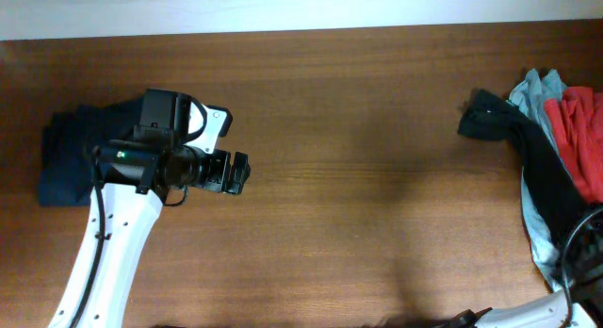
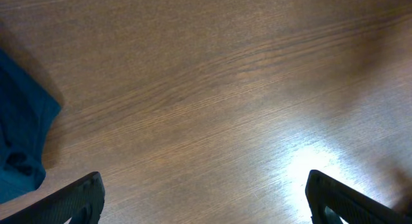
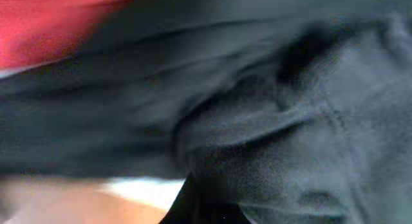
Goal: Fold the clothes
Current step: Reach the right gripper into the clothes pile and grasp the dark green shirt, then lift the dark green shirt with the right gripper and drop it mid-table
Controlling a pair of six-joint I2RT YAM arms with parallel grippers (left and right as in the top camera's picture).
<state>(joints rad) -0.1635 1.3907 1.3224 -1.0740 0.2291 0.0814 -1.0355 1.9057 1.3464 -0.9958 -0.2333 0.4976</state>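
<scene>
A black T-shirt (image 1: pixel 539 156) lies stretched in a long strip at the right edge of the table, over a pile with a grey-blue garment (image 1: pixel 539 87) and a red garment (image 1: pixel 584 130). My right gripper (image 1: pixel 581 238) is at the near end of that strip. In the blurred right wrist view its fingers (image 3: pixel 206 205) sit together in the black cloth (image 3: pixel 290 121), with red cloth (image 3: pixel 51 24) at the upper left. A folded navy garment (image 1: pixel 68 156) lies at the far left, and its edge shows in the left wrist view (image 2: pixel 19 140). My left gripper (image 1: pixel 237 172) is open and empty over bare wood (image 2: pixel 203 185).
The wooden table (image 1: pixel 358 177) runs between the two arms. The white left arm (image 1: pixel 113 243) crosses the front left. Its wrist housing covers part of the navy garment. The clothes pile reaches the table's right edge.
</scene>
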